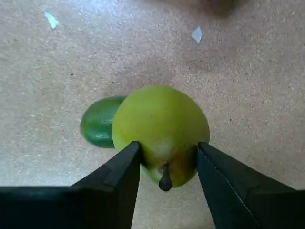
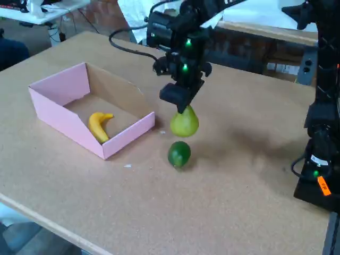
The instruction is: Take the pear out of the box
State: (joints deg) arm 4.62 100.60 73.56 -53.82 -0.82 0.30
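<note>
The yellow-green pear (image 1: 159,129) (image 2: 184,124) hangs stem-up above the tabletop, to the right of the box in the fixed view. My gripper (image 1: 167,167) (image 2: 183,103) is shut on its narrow top, one black finger on each side of the dark stem. The pink box (image 2: 58,114) with its brown inside stands at the left of the table, clear of the gripper.
A round dark-green fruit (image 1: 99,122) (image 2: 179,154) lies on the table just below and in front of the held pear. A yellow banana (image 2: 98,125) rests inside the box. Small white scraps (image 1: 51,20) dot the table. A black stand (image 2: 319,159) rises at the right edge.
</note>
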